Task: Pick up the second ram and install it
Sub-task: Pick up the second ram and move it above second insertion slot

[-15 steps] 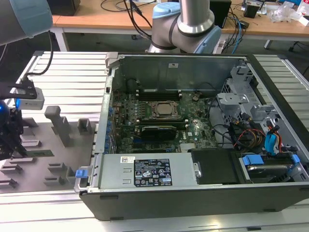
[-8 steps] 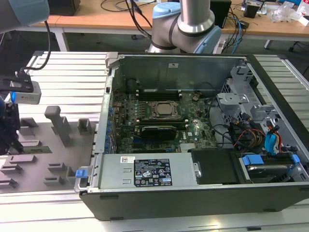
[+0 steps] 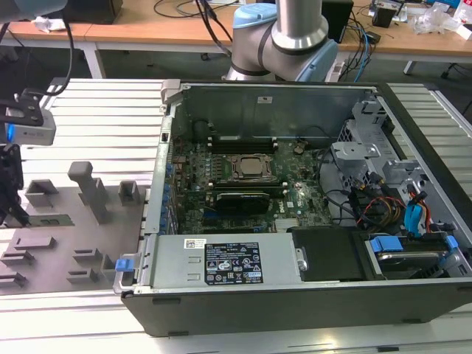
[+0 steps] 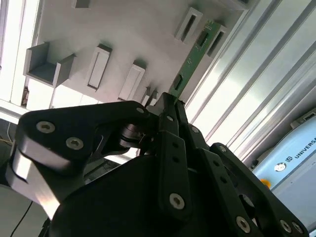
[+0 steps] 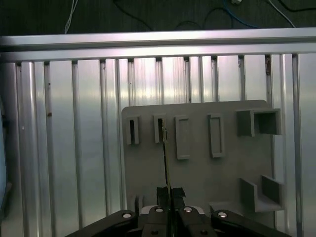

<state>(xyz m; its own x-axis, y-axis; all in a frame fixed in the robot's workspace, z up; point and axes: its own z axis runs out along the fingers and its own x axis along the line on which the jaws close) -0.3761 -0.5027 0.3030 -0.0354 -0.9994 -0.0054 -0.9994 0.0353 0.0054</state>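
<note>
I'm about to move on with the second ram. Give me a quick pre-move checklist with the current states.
1. Grip: end effector shut on the second ram, clamping its end in both wrist views: ok.
2. Ram crosswise to the end effector, first wrist view: ok.
3. Ram lifted clear of the grey tray: cannot tell.
4. Computer case open, motherboard exposed: ok.
5. Memory slots free: cannot tell.

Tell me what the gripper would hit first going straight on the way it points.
Most likely the grey tray, near its row of slots. The second ram, clamped in the gripper, sticks out sideways, so its lower long edge would touch first. Depth is unclear.
</note>
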